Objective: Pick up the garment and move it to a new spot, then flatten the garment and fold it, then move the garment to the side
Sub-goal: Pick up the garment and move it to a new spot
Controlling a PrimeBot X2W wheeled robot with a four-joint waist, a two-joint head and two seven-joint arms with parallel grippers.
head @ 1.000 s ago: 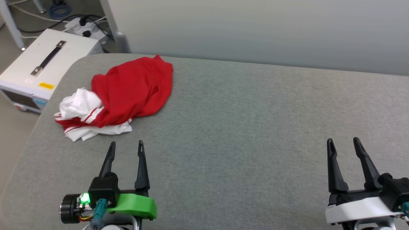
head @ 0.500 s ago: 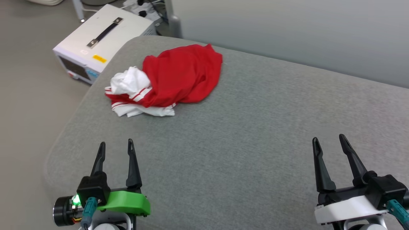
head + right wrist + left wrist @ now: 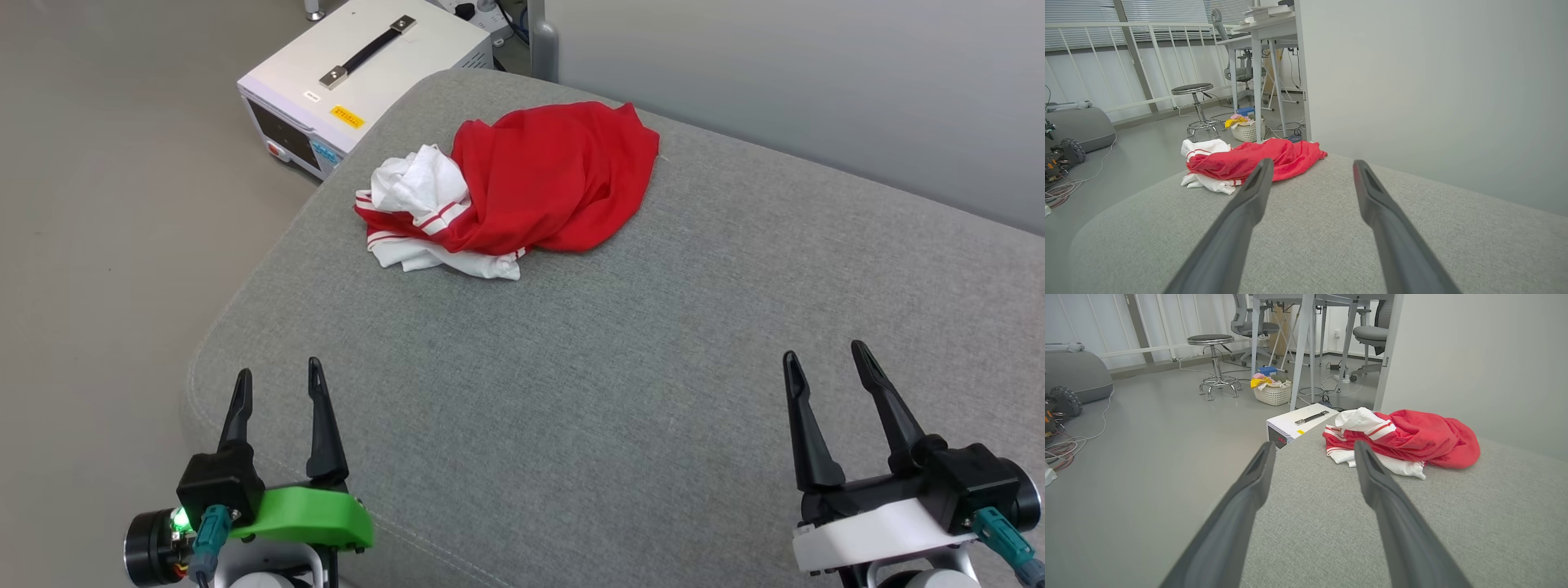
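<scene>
The garment (image 3: 539,180) lies crumpled in a heap near the far left corner of the grey padded table (image 3: 653,367); it is red with white sleeves and striped cuffs. It also appears in the left wrist view as the garment (image 3: 1412,437) and in the right wrist view as the garment (image 3: 1249,161). My left gripper (image 3: 277,376) hovers open over the table's near left corner, well short of the heap. My right gripper (image 3: 824,353) hovers open at the near right, far from it. Nothing is between either pair of fingers.
A white box (image 3: 359,73) with a black handle stands on the floor just beyond the table's left corner. A pale wall panel (image 3: 816,82) runs along the table's far edge. A stool (image 3: 1214,359), a laundry basket (image 3: 1274,392) and desk legs stand farther off on the floor.
The head camera has swung left, so the garment and the box sit further right in the picture. Both grippers stay open and empty.
</scene>
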